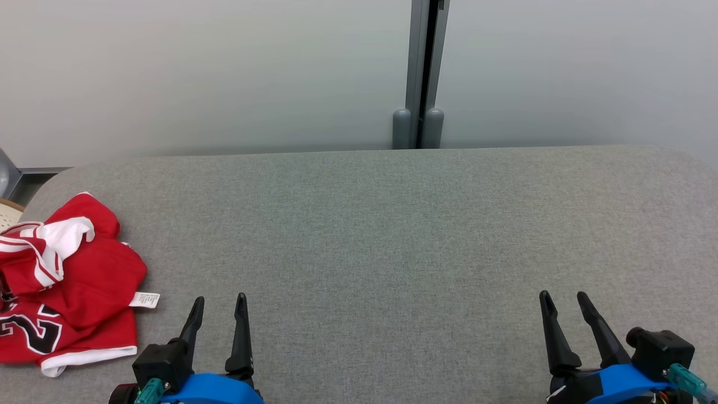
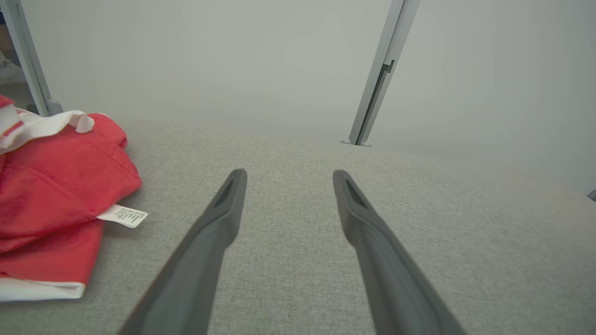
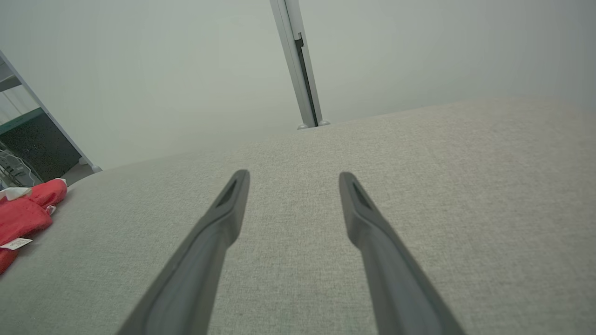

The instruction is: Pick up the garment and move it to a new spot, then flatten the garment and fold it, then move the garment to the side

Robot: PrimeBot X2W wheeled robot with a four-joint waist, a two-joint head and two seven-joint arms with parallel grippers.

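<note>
The garment (image 1: 67, 280) is a red jersey with white trim and dark numerals, lying crumpled at the far left of the grey table (image 1: 392, 235). A white care label (image 1: 145, 299) sticks out of its right side. My left gripper (image 1: 220, 306) stands open just right of the garment, clear of it, with nothing between its fingers. In the left wrist view the garment (image 2: 56, 195) lies left of the open left gripper (image 2: 287, 176). My right gripper (image 1: 564, 300) is open at the lower right, far from the cloth. The right wrist view shows the garment (image 3: 23, 214) at its left edge, beyond the right gripper (image 3: 293, 177).
Pale partition panels stand behind the table, joined by a grey post (image 1: 419, 73) with two rounded feet. The table's left corner is rounded, and a light-coloured object (image 1: 8, 213) sits just beyond it. A wide stretch of grey fabric lies between the grippers.
</note>
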